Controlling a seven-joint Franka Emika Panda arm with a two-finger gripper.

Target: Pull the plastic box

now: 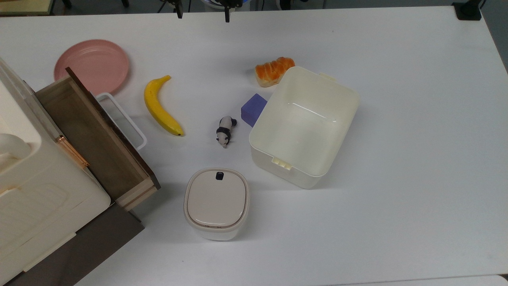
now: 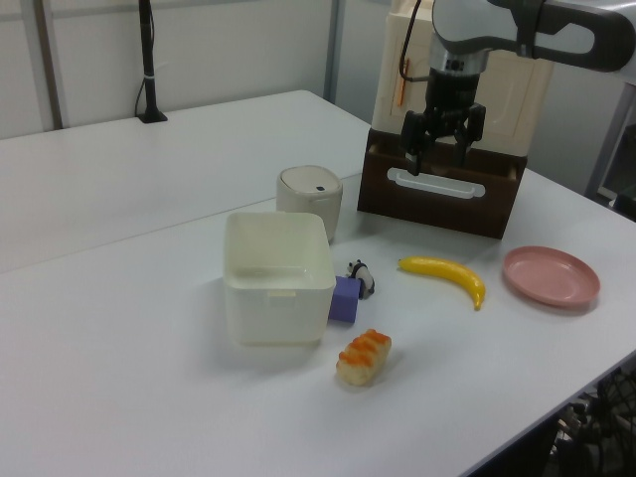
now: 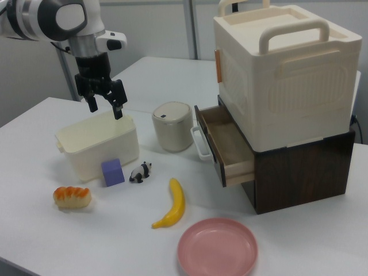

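Going across the top view from its left: a cream cabinet [image 1: 35,190] with its wooden drawer [image 1: 93,137] pulled open, a pink plate [image 1: 91,65] behind it, then a banana [image 1: 160,107], a lidded container [image 1: 216,202] toward the near edge, a little panda figure [image 1: 225,130] and a purple block [image 1: 253,109] touching the wall of the plastic box [image 1: 304,123]. A bread roll [image 1: 274,70] sits just beside the box's far corner. The box stands open and upright on the white table [image 1: 416,159]. The gripper [image 3: 104,105] hangs in the air with its fingers spread apart, holding nothing, clear of the box
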